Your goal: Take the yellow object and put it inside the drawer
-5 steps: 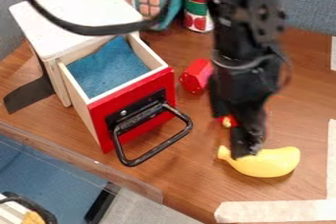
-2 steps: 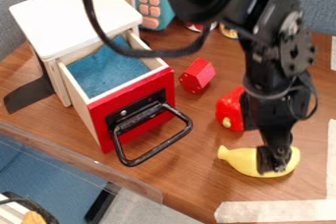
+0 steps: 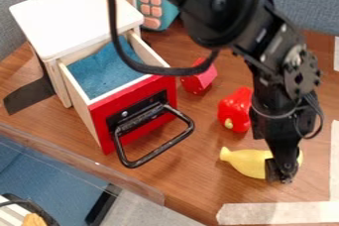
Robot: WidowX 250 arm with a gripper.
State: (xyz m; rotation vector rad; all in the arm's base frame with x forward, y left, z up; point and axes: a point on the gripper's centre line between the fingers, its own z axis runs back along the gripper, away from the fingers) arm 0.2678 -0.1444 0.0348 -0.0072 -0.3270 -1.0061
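From the black two-finger claw [image 3: 281, 174], the curved yellow toy banana [image 3: 246, 162] is stretched toward the red-fronted wooden drawer's [image 3: 132, 97] side. Claw opening and hold cannot be told.

Claw [image 3: 283, 175]: black, largely matt. At the claw, the toy banana [image 3: 245, 160] appears to be smooth plastic with a soft sheen. Near the claw, the toy bell pepper [image 3: 232, 110] presents as smooth, glossy plastic. Well apart from the claw, the cabinet top [image 3: 73, 14] is smooth, with a painted look; the drawer front [image 3: 140, 133] is painted red wood, its handle [image 3: 161, 149] glossy, apparently metal. The drawer lining [image 3: 99, 77] reads as cloth, matt. Beneath the claw, the tabletop [image 3: 189, 183] shows smooth wood grain.
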